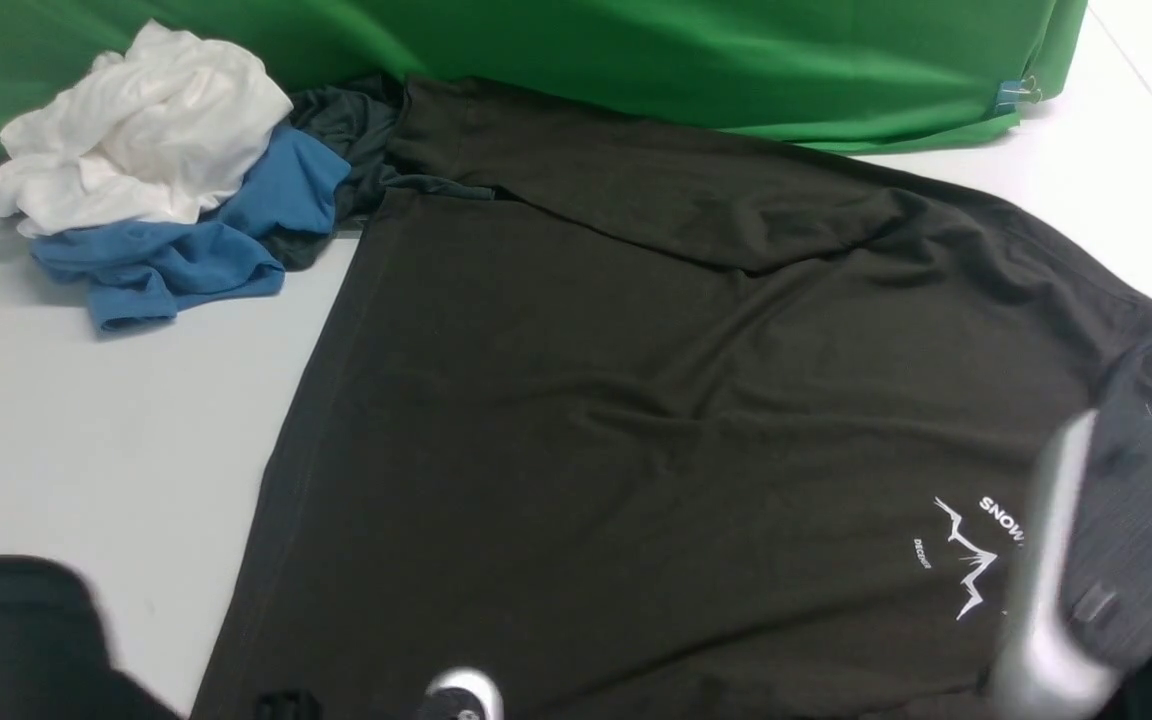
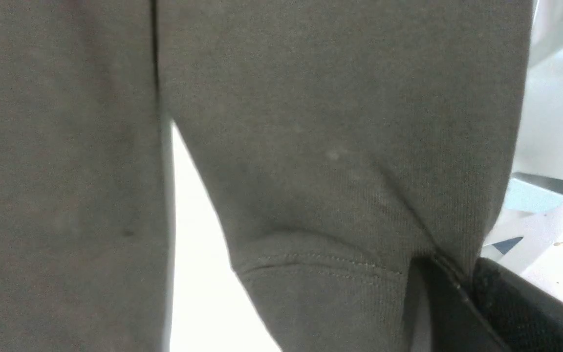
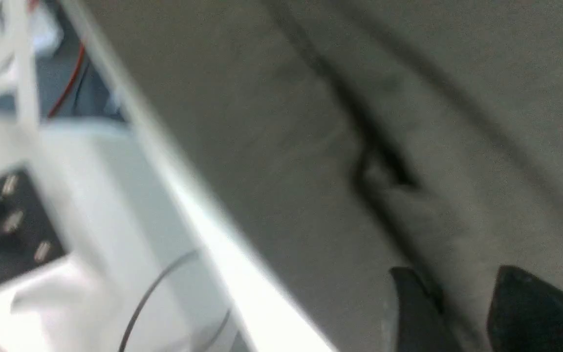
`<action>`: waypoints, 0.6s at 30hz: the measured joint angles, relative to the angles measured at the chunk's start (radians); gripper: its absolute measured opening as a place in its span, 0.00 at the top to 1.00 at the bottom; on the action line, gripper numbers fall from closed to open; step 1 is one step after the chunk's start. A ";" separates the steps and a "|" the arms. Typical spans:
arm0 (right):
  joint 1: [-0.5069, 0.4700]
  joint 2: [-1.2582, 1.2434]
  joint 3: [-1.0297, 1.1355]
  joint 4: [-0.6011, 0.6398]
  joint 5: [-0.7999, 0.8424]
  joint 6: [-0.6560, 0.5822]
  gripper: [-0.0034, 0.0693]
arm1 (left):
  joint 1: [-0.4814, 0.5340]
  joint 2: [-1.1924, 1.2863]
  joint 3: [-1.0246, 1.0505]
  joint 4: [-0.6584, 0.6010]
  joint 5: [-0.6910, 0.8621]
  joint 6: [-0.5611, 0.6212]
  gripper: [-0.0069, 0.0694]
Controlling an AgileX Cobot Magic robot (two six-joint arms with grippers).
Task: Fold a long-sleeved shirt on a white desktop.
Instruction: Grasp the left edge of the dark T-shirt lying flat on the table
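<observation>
The long-sleeved shirt (image 1: pixel 636 400) lies spread, black-brown, over most of the white desktop (image 1: pixel 86 420), its white mountain logo (image 1: pixel 971 560) at the near right. In the left wrist view my left gripper (image 2: pixel 462 266) is shut on the edge of the shirt's sleeve (image 2: pixel 340 161), right beside the stitched cuff (image 2: pixel 320 274). My right gripper (image 3: pixel 457 274) has its jaws apart, one on each side of a ridge of shirt cloth (image 3: pixel 408 215). The right arm (image 1: pixel 1056 580) shows as a blur over the shirt's collar end. The left gripper itself is out of the front view.
A pile of clothes sits at the far left: a white garment (image 1: pixel 146 130), a blue one (image 1: pixel 186 240) and a charcoal one (image 1: pixel 346 130) against the shirt's far corner. The green cloth backdrop (image 1: pixel 736 60) runs along the back.
</observation>
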 joint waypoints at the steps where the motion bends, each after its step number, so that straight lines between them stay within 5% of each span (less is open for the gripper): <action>1: 0.029 0.022 0.000 -0.006 0.020 -0.001 0.60 | 0.000 -0.018 -0.001 0.000 0.005 0.000 0.86; 4: 0.130 0.074 0.000 -0.048 0.052 -0.002 0.58 | 0.000 -0.051 -0.002 0.011 0.030 -0.001 0.86; 9: 0.315 0.166 0.044 -0.175 0.018 0.014 0.36 | 0.000 -0.088 -0.002 0.022 0.078 -0.001 0.86; 13: 0.346 0.214 0.146 -0.225 -0.063 0.031 0.23 | 0.000 -0.091 -0.002 0.022 0.080 -0.001 0.86; 18: 0.349 0.227 0.266 -0.335 -0.216 0.059 0.21 | 0.000 -0.091 -0.002 0.019 0.076 -0.004 0.86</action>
